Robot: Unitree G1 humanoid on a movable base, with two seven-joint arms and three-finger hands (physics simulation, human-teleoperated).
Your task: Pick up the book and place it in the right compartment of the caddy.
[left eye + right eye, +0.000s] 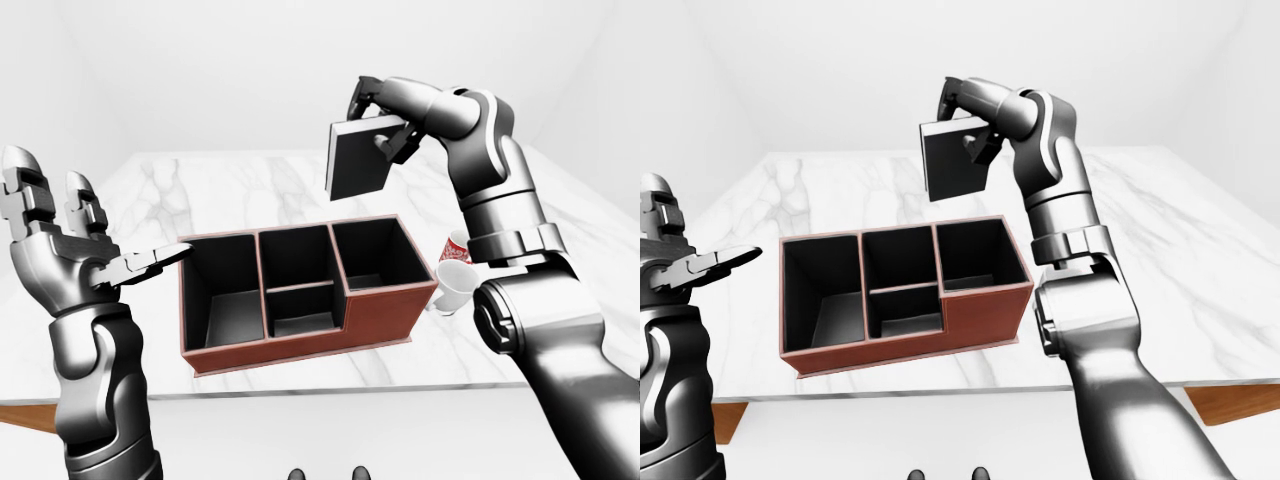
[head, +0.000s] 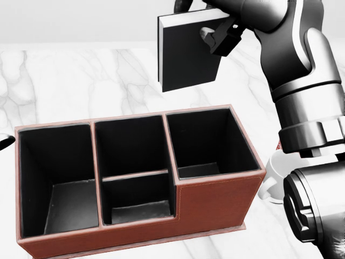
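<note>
The caddy (image 2: 215, 202) sits on the table (image 2: 64, 81) below me, with 4 compartments: 1 at the head view's left, 2 stacked in the middle, 1 at the right. My right hand (image 2: 215, 24) is up in the air above the caddy, toward the top of the head view, closed round the book (image 2: 186, 51), which hangs over the table just beyond the right compartment, clear of the rim. 2 mugs (image 1: 455, 280) stand on the table just right of the caddy, touching or nearly so. My left hand (image 1: 75, 250) is raised left of the caddy, fingers spread, holding nothing.
</note>
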